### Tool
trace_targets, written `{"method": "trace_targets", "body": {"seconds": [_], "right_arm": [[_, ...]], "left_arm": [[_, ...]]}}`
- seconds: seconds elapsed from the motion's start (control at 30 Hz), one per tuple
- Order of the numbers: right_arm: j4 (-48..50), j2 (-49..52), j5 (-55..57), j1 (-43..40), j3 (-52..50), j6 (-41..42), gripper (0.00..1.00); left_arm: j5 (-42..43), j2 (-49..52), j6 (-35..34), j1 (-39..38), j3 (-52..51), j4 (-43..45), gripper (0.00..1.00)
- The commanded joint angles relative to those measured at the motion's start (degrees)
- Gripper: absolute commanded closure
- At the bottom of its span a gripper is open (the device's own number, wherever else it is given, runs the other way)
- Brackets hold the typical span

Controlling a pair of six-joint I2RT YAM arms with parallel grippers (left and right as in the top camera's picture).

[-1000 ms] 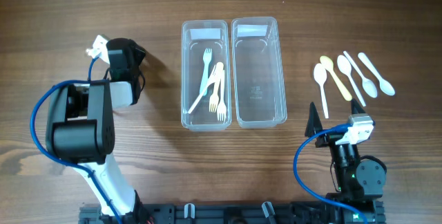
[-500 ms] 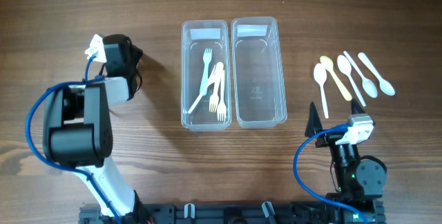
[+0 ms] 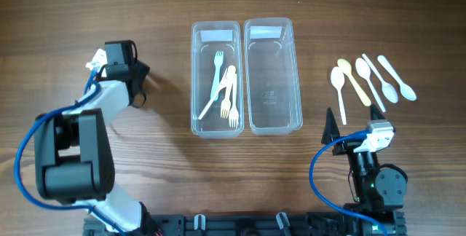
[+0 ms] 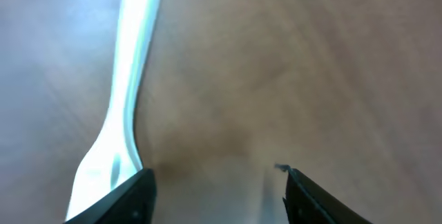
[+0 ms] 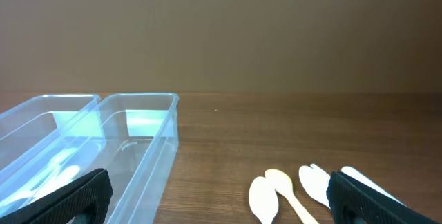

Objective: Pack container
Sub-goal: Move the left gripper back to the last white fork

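Observation:
Two clear plastic containers stand side by side mid-table. The left container [image 3: 194, 76] holds several white forks [image 3: 226, 90]; the right container [image 3: 274, 83] holds nothing. Several white and cream spoons [image 3: 368, 79] lie on the table to the right. My left gripper [image 3: 136, 84] is left of the containers, low over the table. In the left wrist view it [image 4: 217, 189] is open, with a white fork [image 4: 131, 86] lying just by its left finger, not held. My right gripper [image 3: 354, 119] is open and empty, in front of the spoons [image 5: 290, 189].
The right wrist view shows both containers [image 5: 138, 141] at the left. The table is brown wood. The arm bases and blue cables [image 3: 320, 170] sit along the front edge.
My left arm has moved toward the front, its gripper staying close over the table. The right arm, containers and spoons have not moved.

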Motion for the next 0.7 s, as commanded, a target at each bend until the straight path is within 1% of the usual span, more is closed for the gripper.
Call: {"method": "trace_targets", "body": {"seconds": [0.0,0.07,0.17,0.37,0.47,0.53,0.6,0.67], "right_arm": [[0.33,-0.07,-0.24,-0.11,-0.09,-0.26,0.0],[0.33,-0.07,-0.24,-0.11,-0.09,-0.26,0.0],[0.33,-0.07,-0.24,-0.11,-0.09,-0.28,0.0],[0.35,-0.07,-0.24,-0.11,-0.09,-0.28,0.0],[0.35,-0.07,-0.24,-0.11,-0.09,-0.26,0.0],[0.35,-0.07,-0.24,-0.11,-0.09,-0.26,0.0],[0.33,-0.07,-0.24,-0.11,-0.09,-0.28,0.0],[0.35,-0.07,-0.24,-0.11,-0.09,-0.26,0.0]], "left_arm": [[-4.0,-0.98,-1.33,0.52,-3.26,-7.06,0.36],[-5.6,-3.17,-1.33,0.52,-3.26,-10.62,0.36],[-6.14,-5.29,-1.29,0.52,-3.26,-12.81,0.36],[-5.49,-8.81,-0.94,0.5,-3.26,-13.27,0.36],[-1.68,-9.14,-0.9,0.46,-3.26,-11.96,0.36],[3.76,-9.14,-0.48,0.46,-3.26,-10.51,0.37],[6.84,-9.42,-0.44,0.46,-3.26,-9.35,0.36],[8.2,-9.97,2.19,0.46,-3.26,-7.63,0.36]]}}
